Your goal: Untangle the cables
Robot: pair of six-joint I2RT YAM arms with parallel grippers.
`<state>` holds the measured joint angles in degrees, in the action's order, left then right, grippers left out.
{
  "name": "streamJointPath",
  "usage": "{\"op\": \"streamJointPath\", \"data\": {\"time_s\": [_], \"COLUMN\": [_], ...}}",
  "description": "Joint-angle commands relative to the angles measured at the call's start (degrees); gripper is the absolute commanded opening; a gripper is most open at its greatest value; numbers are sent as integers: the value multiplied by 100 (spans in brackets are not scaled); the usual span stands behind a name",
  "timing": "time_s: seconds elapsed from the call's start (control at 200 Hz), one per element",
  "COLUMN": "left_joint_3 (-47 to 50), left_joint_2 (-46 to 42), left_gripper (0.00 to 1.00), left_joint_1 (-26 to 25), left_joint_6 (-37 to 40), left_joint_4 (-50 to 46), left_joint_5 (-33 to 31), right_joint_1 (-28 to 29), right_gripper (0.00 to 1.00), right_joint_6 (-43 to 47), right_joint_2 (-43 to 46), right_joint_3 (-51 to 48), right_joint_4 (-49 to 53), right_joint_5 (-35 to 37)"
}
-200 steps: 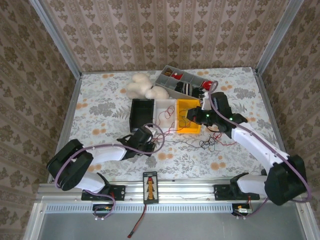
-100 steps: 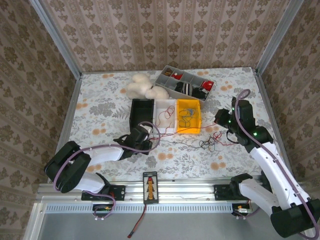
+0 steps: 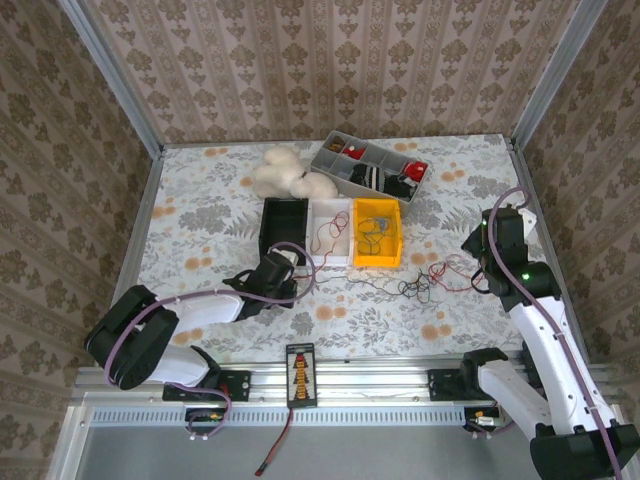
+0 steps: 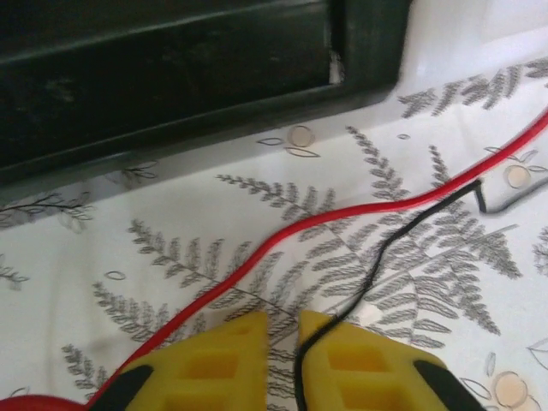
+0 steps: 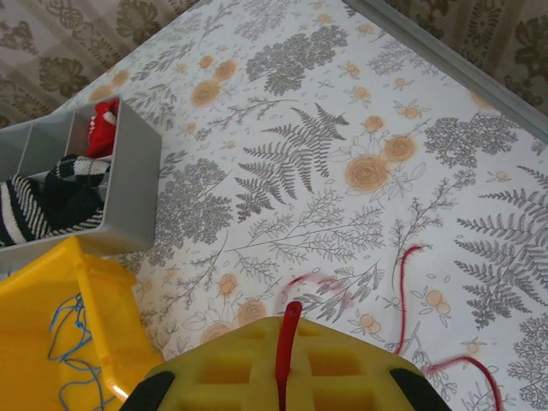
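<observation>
A small tangle of red and black cables point(image 3: 415, 288) lies on the floral table in front of the yellow bin. A thin strand runs left from it to my left gripper point(image 3: 296, 280). In the left wrist view that gripper point(image 4: 283, 330) stands open by a narrow gap. The black cable point(image 4: 402, 235) lies in the gap against the right finger, and the red cable point(image 4: 342, 218) passes just left of it. My right gripper point(image 3: 474, 268) point(image 5: 287, 321) is shut on a red cable end, which sticks up between the pads. More red cable point(image 5: 401, 291) trails on the table beyond. A blue cable point(image 3: 375, 228) point(image 5: 68, 342) lies in the yellow bin.
A black bin point(image 3: 283, 225) point(image 4: 163, 77) stands just beyond the left gripper. Beside it are a white bin point(image 3: 330, 205) holding a red wire and the yellow bin point(image 3: 378, 262). A grey divided tray point(image 3: 345, 170) point(image 5: 128, 180) and a white plush point(image 3: 290, 175) sit at the back.
My right arm has swung from the yellow bin out to the table's right side, drawing the red cable with it. The left gripper has edged slightly left.
</observation>
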<state>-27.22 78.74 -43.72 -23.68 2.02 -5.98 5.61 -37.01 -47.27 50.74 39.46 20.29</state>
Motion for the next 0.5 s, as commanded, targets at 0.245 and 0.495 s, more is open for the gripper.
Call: {"op": "streamJointPath", "data": {"time_s": [0.245,0.495], "left_joint_3": [46,42], "left_joint_2": [194,232], "left_gripper": [0,0], "left_joint_1": [-4,-22], "left_joint_6": [13,33], "left_joint_4": [-1,35], "left_joint_5": [141,206], "right_joint_1": [433,1404], "right_gripper": [0,0], "right_joint_6": [674,829], "right_joint_2": [368,-581], "right_joint_3": [625,1303], "right_joint_4": [-1505,-2141], "right_joint_5": [-742,-1286]}}
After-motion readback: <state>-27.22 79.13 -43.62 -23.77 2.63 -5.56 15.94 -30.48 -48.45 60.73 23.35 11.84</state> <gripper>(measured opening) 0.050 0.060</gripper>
